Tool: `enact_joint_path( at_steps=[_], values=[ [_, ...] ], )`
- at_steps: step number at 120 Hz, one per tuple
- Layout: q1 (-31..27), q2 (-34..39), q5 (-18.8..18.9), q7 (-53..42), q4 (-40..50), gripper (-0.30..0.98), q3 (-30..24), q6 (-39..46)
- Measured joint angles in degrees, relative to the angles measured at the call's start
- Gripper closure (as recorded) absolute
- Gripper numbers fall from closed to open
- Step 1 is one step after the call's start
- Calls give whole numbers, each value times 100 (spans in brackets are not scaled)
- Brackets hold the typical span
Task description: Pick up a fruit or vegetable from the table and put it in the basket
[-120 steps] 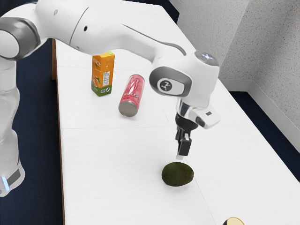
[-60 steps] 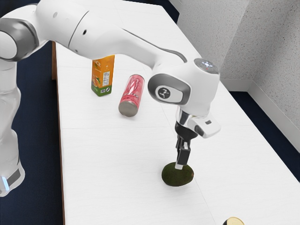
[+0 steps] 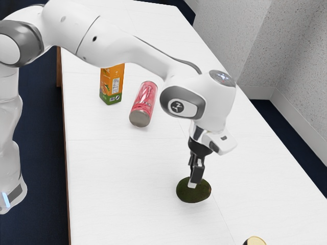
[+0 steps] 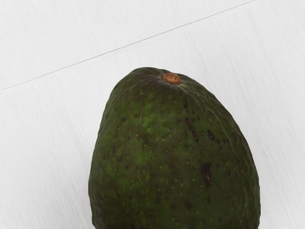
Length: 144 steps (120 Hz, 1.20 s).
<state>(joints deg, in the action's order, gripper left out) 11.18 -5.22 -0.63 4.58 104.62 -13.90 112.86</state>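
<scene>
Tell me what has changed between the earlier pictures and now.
My gripper has come down to the avocado, shifting slightly toward the exterior view's left. Nothing has been lifted; I can't tell whether the avocado is gripped. The avocado, pink can and juice carton stayed where they were.

Avocado [image 3: 195, 196]: whole, dark green, rounded, lying on side on white table [image 3: 112, 178], in lower part of exterior view, just right of middle. Skin bumpy, with dark blotches and tiny yellowish flecks. Orange-brown stem scar [image 4: 171, 78] at end facing exterior view's right.
</scene>
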Motion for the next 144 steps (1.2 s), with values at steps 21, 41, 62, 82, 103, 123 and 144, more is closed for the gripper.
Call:
enact_joint_path(
  at_steps=[21, 41, 62, 82, 103, 123, 144],
  values=[
    [-67, -61, -8, -5, 4, 0, 10, 33],
    [-57, -180, 1, -8, -4, 0, 9, 47],
    [-100, -333, 15, -12, -30, 0, 8, 60],
    [-254, -548, 12, -57, -40, 0, 6, 146],
    [-282, -561, -2, -85, -44, 23, -12, 227],
    [-246, -50, 67, -54, -130, 37, -40, 131],
    [-330, 203, 223, -19, -1323, 36, -374, -532]
  ],
)
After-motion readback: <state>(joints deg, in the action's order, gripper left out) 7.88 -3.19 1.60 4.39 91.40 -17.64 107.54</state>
